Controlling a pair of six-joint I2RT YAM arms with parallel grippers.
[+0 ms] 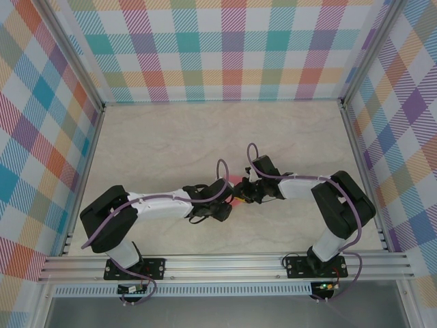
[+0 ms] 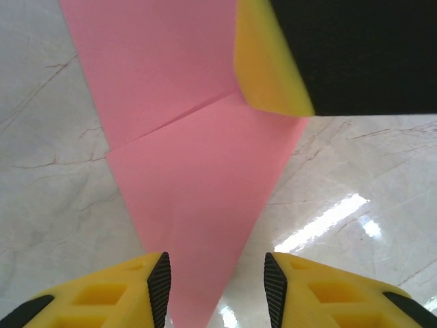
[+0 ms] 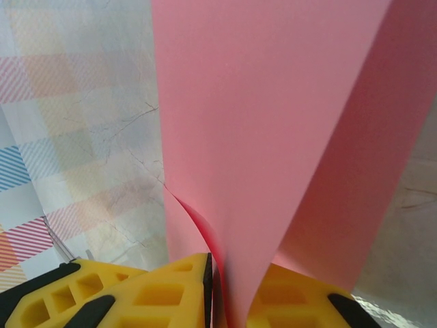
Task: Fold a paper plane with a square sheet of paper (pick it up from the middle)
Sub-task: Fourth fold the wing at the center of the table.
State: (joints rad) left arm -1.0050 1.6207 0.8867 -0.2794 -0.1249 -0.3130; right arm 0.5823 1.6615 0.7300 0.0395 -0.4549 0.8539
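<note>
— marble-look table (image 1: 171,137), checked walls (image 1: 232,48) on three sides. where's the paper?
— the pink sheet (image 2: 198,178) lies about the middle of the table, a little nearer the near edge than the far one, well clear of every corner.
— which way does it point?
— in the left wrist view it's a long taper, wide at the top and narrowing to one sharp tip at the bottom. that tip points at the left gripper (image 2: 217,283), and the long axis runs straight away from it. a slanted crease (image 2: 177,121) crosses the wide part.
— and the left jaws?
— apart, one on either side of the tip, neither touching it as far as i can see.
— the right one?
— the right gripper (image 3: 229,287) is pinched closed on the sheet, and the paper rises out from between its jaws. seen from the left wrist, one of its fingers (image 2: 273,68) sits at the sheet's edge near the wide end.
— anything you can't make out?
— the wide end runs off the frame, so the full outline is cut off. from above, both grippers cover the sheet and just a pink sliver peeks out between them.
</note>
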